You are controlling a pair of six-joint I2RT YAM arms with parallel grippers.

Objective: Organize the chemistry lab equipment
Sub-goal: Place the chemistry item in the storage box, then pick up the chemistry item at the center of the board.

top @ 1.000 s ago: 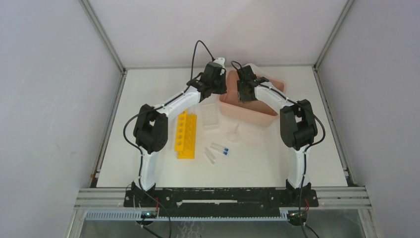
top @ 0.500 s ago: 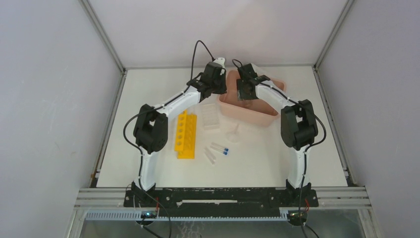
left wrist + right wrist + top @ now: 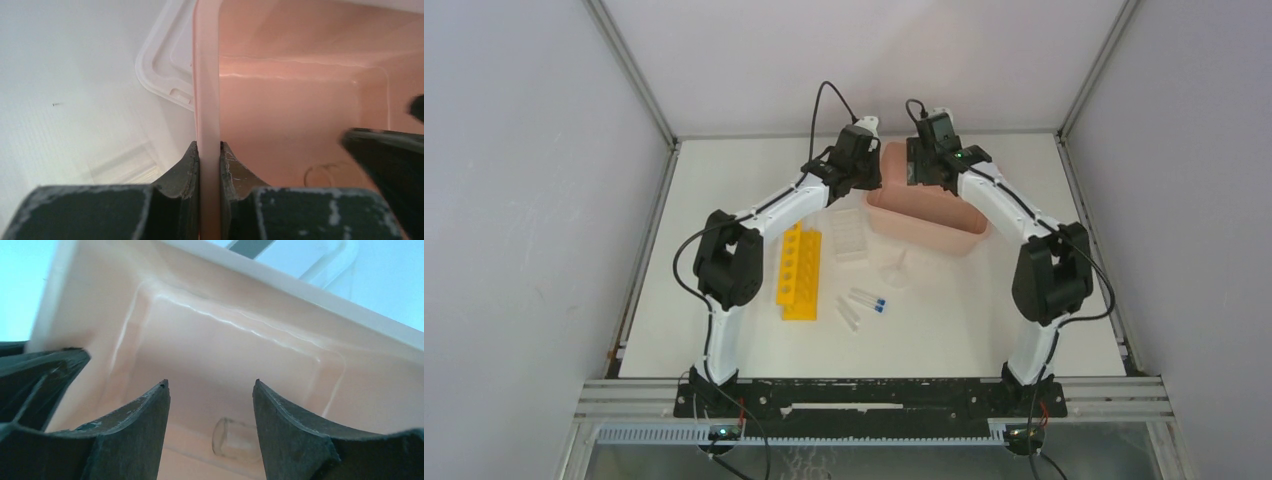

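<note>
While the left fingers [image 3: 192, 159] pinch the side wall of the pink bin [image 3: 206, 75], the right fingers [image 3: 159, 401] stand spread above its floor, where a small clear glass vessel [image 3: 235, 441] lies. Outside it, on the surface [image 3: 984, 300], rest the clear gridded rack [image 3: 849, 236], clear funnel [image 3: 896, 267], yellow rack [image 3: 799, 272] and blue-capped tubes [image 3: 868, 300].

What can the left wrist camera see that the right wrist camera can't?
Only the left wrist camera shows how the left hand is pinched shut on the wall of the pink bin, with the white lid lying on the table outside it. Only the right wrist camera shows the right hand open, pointing into the bin, and gives a clear look at a small clear glass lying on the bin floor. Both look into the bin's pink inside.
</note>
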